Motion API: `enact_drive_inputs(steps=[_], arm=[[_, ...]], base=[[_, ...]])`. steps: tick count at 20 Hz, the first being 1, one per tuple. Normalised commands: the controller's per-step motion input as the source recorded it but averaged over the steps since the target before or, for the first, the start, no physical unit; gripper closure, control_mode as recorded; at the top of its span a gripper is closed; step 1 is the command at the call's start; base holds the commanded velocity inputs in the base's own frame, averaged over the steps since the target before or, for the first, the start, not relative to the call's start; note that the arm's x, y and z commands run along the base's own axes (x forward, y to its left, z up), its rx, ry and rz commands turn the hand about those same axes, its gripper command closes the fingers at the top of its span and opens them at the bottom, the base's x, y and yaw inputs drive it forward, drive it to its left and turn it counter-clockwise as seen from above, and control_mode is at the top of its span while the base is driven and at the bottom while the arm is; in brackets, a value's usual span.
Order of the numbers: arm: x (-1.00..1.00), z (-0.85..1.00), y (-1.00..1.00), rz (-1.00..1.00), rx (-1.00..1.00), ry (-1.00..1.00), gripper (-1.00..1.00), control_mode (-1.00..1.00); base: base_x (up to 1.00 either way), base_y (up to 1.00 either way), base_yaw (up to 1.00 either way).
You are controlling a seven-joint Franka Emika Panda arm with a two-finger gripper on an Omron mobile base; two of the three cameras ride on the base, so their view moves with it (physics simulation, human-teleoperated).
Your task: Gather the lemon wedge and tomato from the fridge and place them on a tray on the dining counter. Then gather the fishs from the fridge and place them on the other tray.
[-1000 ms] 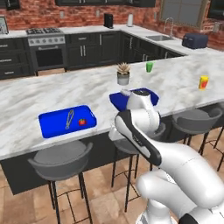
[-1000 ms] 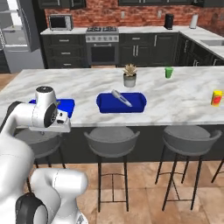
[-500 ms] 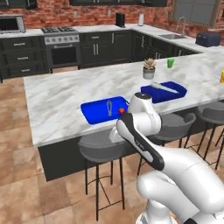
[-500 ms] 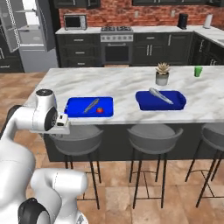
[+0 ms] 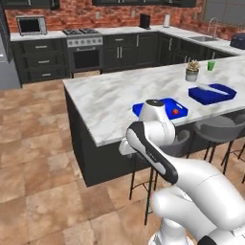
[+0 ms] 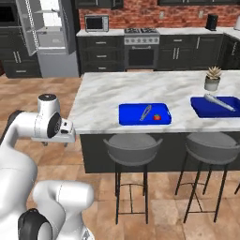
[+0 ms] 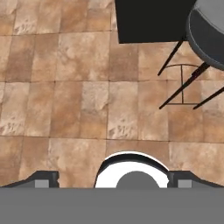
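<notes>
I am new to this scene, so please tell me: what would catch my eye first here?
Probably the two bright blue trays on the pale marble dining counter: the nearer tray holds a small red tomato beside a slim grey-silver item, and the other tray holds a long white-and-grey item. Next, the fridge at the back left, its door open.

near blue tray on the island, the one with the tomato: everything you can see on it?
The near blue tray is a flat, glossy rectangle with a low raised rim, plastic by the look of it. It lies flat on the marble dining counter, near the edge above a grey stool. Inside, the small red tomato sits toward one end beside a slim grey-silver item, too small to identify. Nothing else touches the tray.
</notes>
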Motion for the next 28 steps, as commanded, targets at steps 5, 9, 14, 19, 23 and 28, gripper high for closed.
enact_drive_inputs(steps=[5,9,14,19,23,28], arm=[[0.0,0.0,0.0,0.0,0.0,0.0,-1.0,1.0],[0.0,0.0,0.0,0.0,0.0,0.0,-1.0,1.0],[0.0,0.0,0.0,0.0,0.0,0.0,-1.0,1.0],[0.0,0.0,0.0,0.0,0.0,0.0,-1.0,1.0],[0.0,0.0,0.0,0.0,0.0,0.0,-1.0,1.0],[0.0,0.0,0.0,0.0,0.0,0.0,-1.0,1.0]], base=[[0.04,1.0,0.0],[0.06,1.0,0.04],[0.39,1.0,0.13],[0.8,1.0,0.11],[1.0,0.92,0.06],[1.0,0.63,0.01]])
